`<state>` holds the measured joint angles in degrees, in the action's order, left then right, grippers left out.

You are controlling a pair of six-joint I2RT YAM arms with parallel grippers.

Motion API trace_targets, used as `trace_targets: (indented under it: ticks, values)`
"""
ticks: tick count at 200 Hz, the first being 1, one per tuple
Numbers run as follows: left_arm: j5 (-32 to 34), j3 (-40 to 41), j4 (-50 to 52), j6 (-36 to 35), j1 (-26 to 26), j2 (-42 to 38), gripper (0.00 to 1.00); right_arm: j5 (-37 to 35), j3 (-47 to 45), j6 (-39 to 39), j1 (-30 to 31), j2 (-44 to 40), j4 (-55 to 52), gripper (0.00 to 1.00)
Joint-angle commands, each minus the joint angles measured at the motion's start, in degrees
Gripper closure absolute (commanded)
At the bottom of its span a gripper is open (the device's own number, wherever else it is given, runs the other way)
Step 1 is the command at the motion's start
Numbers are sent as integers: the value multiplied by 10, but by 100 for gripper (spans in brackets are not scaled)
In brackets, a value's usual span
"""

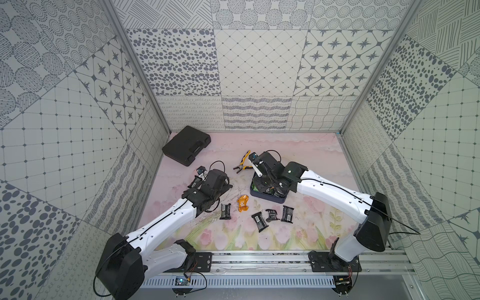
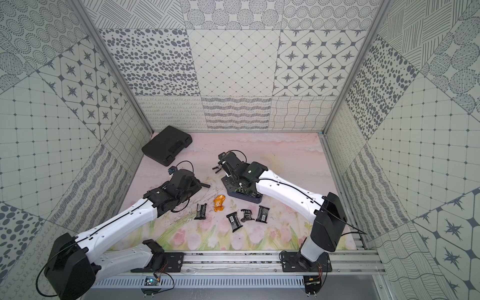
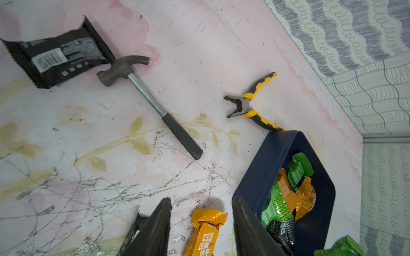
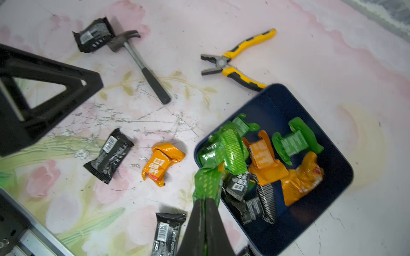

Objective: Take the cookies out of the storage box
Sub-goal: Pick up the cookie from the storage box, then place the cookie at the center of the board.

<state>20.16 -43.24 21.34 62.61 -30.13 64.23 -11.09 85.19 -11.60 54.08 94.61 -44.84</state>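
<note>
One green packet (image 4: 209, 181) is pinched in the right gripper (image 4: 205, 200), over the rim of the storage box (image 4: 277, 104).

The right jaws are shut tight on the crinkled foil's end. The left gripper (image 3: 202, 200) has its jaws apart and empty, above an orange packet (image 3: 205, 232) lying on the floral mat (image 3: 199, 44) just beside the box. The box is navy and round-cornered, and the cookies (image 4: 264, 159) in it are green, orange and black white-printed foil, jumbled and overlapping. The right wrist view shows this pile plainly, but in both top views the right arm covers most of the box. The top views alone show four black packets (image 1: 259, 221) in a loose row nearer the rail, and a black case (image 1: 185, 149) in the far corner. The wrist views show a hammer (image 3: 153, 104) in full, its head against another black packet (image 3: 60, 57).
</note>
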Motion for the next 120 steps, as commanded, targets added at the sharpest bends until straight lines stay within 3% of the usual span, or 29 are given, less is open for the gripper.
trace_targets:
  ticks: [1,40,120]
  values:
    - [34,13,120,95,25,-31,51,13,41,25,14,70,43,100]
    - [77,58,190,169,36,-117,52,-8,131,51,21,183,43,100]
    - [97,99,237,186,39,-202,52,-102,221,124,27,309,11,100]
